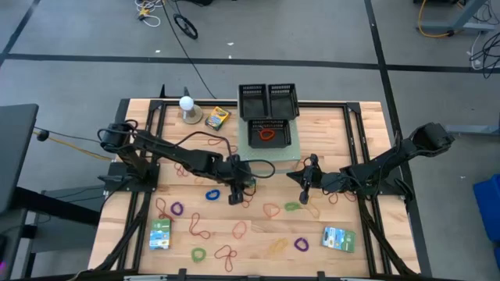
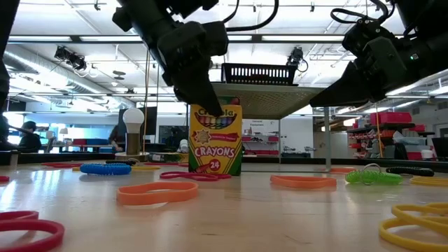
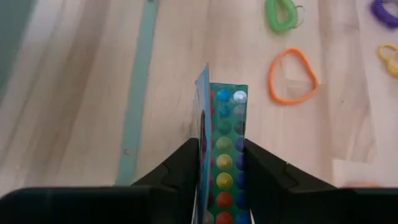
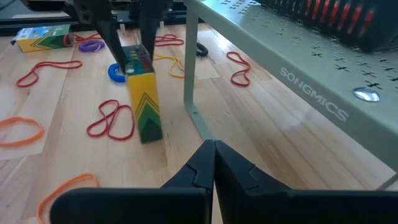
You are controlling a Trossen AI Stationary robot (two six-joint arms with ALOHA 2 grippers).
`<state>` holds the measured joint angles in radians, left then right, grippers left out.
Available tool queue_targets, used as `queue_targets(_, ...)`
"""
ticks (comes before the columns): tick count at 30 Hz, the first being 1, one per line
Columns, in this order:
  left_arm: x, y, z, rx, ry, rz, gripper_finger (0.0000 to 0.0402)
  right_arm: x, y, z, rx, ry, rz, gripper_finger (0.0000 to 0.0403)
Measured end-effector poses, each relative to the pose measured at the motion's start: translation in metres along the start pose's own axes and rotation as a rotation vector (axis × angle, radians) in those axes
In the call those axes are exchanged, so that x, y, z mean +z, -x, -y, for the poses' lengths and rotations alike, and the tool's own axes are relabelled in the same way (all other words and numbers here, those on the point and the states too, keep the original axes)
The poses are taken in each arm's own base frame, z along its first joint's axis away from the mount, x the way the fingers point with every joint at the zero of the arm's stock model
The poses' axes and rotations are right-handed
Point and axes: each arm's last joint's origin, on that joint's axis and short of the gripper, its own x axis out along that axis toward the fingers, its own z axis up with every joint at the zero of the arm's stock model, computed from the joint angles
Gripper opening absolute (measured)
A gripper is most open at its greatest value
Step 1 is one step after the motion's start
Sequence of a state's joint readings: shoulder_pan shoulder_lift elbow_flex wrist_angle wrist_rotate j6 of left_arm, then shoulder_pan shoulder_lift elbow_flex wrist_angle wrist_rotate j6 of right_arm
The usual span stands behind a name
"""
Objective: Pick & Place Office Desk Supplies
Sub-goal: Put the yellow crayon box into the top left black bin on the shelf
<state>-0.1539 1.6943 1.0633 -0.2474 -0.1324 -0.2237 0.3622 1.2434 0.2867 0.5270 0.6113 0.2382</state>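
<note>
A yellow-green crayon box [image 2: 215, 143] stands upright on the table, near the middle and in front of the shelf. My left gripper [image 3: 219, 144] is shut on its top end; the high view shows that gripper [image 1: 234, 193] left of centre. My right gripper [image 4: 214, 149] hovers shut and empty a little to the right [image 1: 306, 190], pointing toward the box. A second crayon box [image 1: 217, 117] lies at the far side. Two flat packets [image 1: 160, 232] [image 1: 338, 238] lie near the front. Rubber bands [image 1: 272, 210] are scattered flat over the table. My left gripper pinches the crayon box's top end between its two fingers, one on each broad face [image 3: 205, 134]; the narrow dotted side [image 3: 227, 140] shows between them. The fingers [image 2: 203, 94] slant down from above and from the table's left. The box stands upright, its bottom [image 2: 213, 171] on the table.
A grey-green perforated shelf [image 1: 273, 148] stands at the far middle, its leg [image 4: 189, 74] close beside the box. It carries black mesh trays [image 1: 268, 100]; one holds an orange band. A white light bulb on a round base [image 1: 187, 105] stands far left.
</note>
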Motion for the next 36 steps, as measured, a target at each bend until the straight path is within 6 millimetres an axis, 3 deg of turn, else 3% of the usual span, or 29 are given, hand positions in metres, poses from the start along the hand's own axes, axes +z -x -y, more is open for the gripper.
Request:
queue_targets(4,0.003,0.015,0.008,-0.065,0.006,0.019,0.0110,0.000,0.000,0.000,0.000,0.000,0.000,0.0011)
queue_targets(9,0.011,0.058,0.017,-0.113,0.033,0.115,0.0110,0.000,0.000,0.000,0.000,0.000,0.000,0.0011)
queue_targets(14,0.020,0.105,0.010,-0.071,0.073,0.258,0.0109,0.000,0.000,0.000,0.000,0.002,-0.003,0.0011)
queue_targets(18,0.024,0.132,-0.003,0.012,0.077,0.343,0.0109,0.000,0.000,0.000,0.000,0.002,-0.003,0.0011)
queue_targets(23,0.044,0.162,-0.031,0.121,0.029,0.378,0.0109,-0.001,0.000,0.000,-0.001,0.004,-0.006,0.0011)
queue_targets(28,0.079,0.190,-0.082,0.199,0.001,0.358,0.0109,-0.001,0.000,0.000,-0.001,0.004,-0.006,0.0011)
queue_targets(36,0.122,0.194,-0.161,0.240,-0.063,0.283,0.0109,-0.001,0.000,0.000,-0.001,0.004,-0.006,0.0011)
